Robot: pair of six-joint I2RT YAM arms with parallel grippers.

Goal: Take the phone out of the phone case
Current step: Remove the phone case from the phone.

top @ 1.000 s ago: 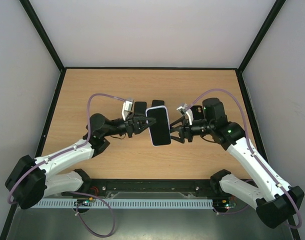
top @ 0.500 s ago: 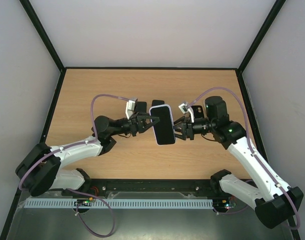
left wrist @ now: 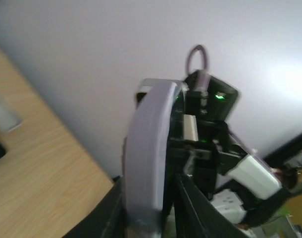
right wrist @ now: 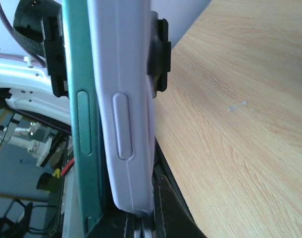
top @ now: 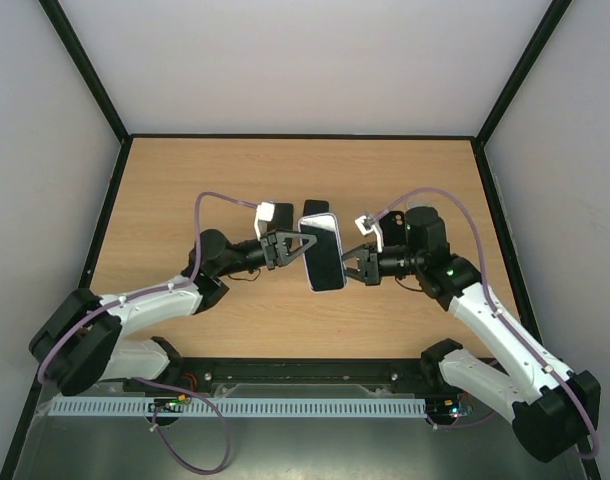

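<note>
The phone case (top: 320, 218), a pale lavender shell, is held roughly flat above the table between both grippers, with the phone (top: 325, 256) showing its dark face upward. My right gripper (top: 346, 265) is shut on the case's right edge. In the right wrist view the case (right wrist: 124, 99) sits in my right gripper (right wrist: 138, 218), and the phone's teal side (right wrist: 81, 124) lies against it. My left gripper (top: 303, 247) stands at the left edge. In the blurred left wrist view the case (left wrist: 148, 148) sits between the jaws of that gripper (left wrist: 146, 210); whether they press it I cannot tell.
Two black phones (top: 282, 212) (top: 315, 207) lie flat on the wooden table (top: 185, 180) just behind the held case. Black-framed walls bound the table on three sides. The arm bases stand along the near edge.
The phone and case have stayed in about the same place. My right gripper has shut on the case's right edge. The left arm has moved to the right.
</note>
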